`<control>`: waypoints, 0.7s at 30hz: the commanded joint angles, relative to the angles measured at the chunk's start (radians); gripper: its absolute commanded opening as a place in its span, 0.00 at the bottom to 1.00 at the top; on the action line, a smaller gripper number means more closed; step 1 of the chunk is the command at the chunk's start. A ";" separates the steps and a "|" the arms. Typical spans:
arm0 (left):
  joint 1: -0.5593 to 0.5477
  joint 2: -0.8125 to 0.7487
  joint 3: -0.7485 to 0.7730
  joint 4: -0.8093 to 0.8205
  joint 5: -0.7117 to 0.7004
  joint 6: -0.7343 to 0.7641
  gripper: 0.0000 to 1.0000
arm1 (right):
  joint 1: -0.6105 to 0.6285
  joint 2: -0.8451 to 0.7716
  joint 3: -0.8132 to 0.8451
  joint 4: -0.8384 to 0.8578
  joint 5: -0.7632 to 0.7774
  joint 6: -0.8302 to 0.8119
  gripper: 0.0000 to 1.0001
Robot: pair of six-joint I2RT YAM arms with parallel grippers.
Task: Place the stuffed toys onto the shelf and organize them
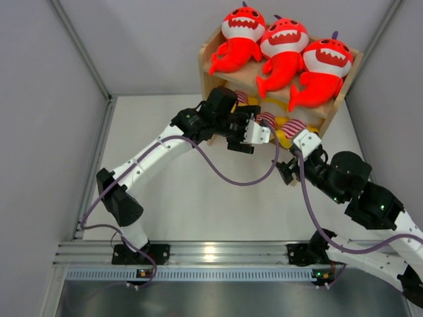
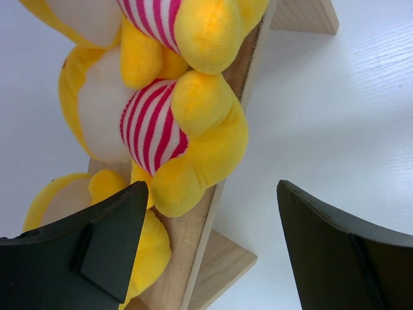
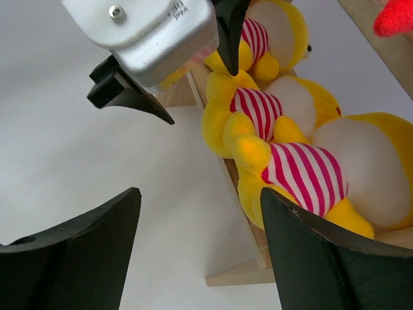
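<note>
3 red sharks (image 1: 241, 33), 3 yellow animals (image 3: 258, 110), 1 shelf (image 1: 210, 54).

Left arm (image 1: 155, 153): white links, blk joint housings. Right arm (image 1: 360, 191): mostly blk joints up top, white link lower down, tiny green LED (image 1: 381, 207). Purple cable (image 1: 228, 177) runs along each arm to blk bases (image 1: 140, 253). Left gripper (image 3: 199, 98): silver-grey body w/ one screw (image 3: 116, 11); fingers (image 2: 106, 242) matte blk, curved, tapering to tips. Right gripper (image 3: 200, 194): fingers same blk, broad, curved.

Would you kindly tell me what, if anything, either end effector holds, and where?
Nothing is held. The left end effector and right end effector are both open; the yellow toys rest on the shelf.
</note>
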 commanded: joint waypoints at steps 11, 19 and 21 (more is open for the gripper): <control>-0.010 0.094 0.091 0.073 -0.098 0.100 0.79 | -0.008 -0.003 0.032 -0.008 0.029 0.006 0.75; 0.001 0.088 0.067 0.073 -0.131 0.125 0.00 | -0.008 0.010 0.032 -0.020 0.036 0.002 0.75; 0.009 0.086 0.071 0.075 -0.154 0.117 0.00 | -0.009 0.009 0.029 -0.013 0.036 0.001 0.75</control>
